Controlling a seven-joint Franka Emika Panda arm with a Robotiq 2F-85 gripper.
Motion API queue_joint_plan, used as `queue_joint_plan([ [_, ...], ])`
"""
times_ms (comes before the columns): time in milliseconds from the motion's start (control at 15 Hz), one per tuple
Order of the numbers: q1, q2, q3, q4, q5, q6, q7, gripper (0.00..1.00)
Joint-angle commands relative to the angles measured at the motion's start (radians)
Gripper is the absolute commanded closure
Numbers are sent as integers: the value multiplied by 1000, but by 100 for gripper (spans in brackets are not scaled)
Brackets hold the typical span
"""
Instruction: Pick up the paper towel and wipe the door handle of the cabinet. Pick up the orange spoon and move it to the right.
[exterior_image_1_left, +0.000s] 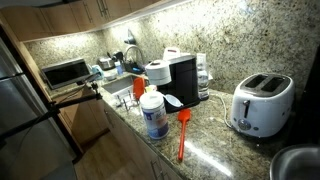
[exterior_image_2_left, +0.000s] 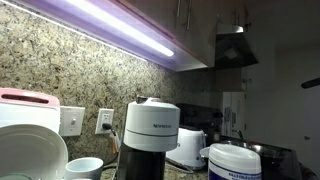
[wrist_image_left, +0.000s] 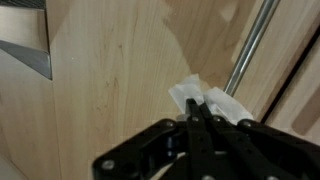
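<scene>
In the wrist view my gripper (wrist_image_left: 197, 106) is shut on a crumpled white paper towel (wrist_image_left: 218, 100). It holds the towel against a light wooden cabinet door (wrist_image_left: 110, 70), just beside the slim metal door handle (wrist_image_left: 250, 45), which runs up to the top right. The orange spoon (exterior_image_1_left: 183, 134) lies on the granite counter (exterior_image_1_left: 215, 140) in an exterior view, between a white cylinder with a blue label (exterior_image_1_left: 153, 114) and the white toaster (exterior_image_1_left: 261, 103). A dark jointed stand reaches in low at the left, in front of the cabinets.
A black coffee machine (exterior_image_1_left: 182, 78) stands behind the spoon and also shows close up in an exterior view (exterior_image_2_left: 150, 135). A microwave (exterior_image_1_left: 64, 72) and sink items sit far along the counter. A metal pot rim (exterior_image_1_left: 298, 160) is at the near right.
</scene>
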Motion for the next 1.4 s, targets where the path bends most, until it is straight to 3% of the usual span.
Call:
queue_joint_plan([
  [0, -48, -15, 4, 39, 17, 0, 15, 99],
  [533, 16, 114, 145, -3, -52, -34, -116, 99],
  [867, 46, 170, 173, -31, -111, -83, -197, 99],
  [1333, 68, 246, 218, -53, -245, -237, -325, 99],
])
